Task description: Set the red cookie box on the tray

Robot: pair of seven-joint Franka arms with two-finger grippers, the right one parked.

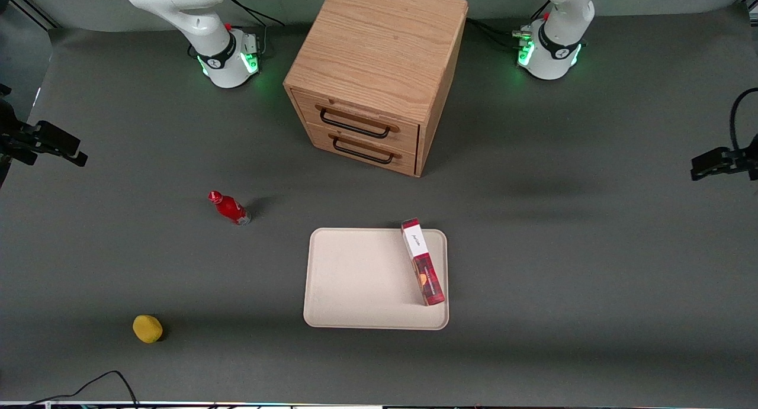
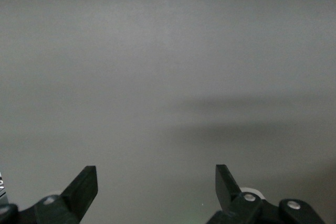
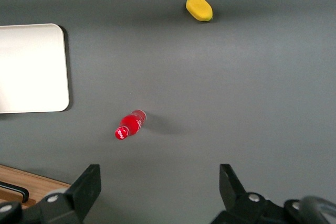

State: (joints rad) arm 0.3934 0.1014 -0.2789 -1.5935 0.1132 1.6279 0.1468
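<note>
The red cookie box (image 1: 423, 261) lies on the cream tray (image 1: 355, 279), along the tray's edge toward the working arm's end. Its end farther from the front camera reaches the tray's rim. Part of the tray (image 3: 31, 66) also shows in the right wrist view; the box does not. My left gripper (image 2: 156, 174) is open with nothing between its fingers and looks down on bare grey table. In the front view its black body (image 1: 719, 160) hangs at the working arm's end of the table, well away from the tray and box.
A wooden two-drawer cabinet (image 1: 379, 71) stands farther from the front camera than the tray. A small red bottle (image 1: 230, 208) (image 3: 129, 124) and a yellow fruit (image 1: 147, 328) (image 3: 199, 8) sit toward the parked arm's end. A black cable (image 1: 100, 382) lies at the table's near edge.
</note>
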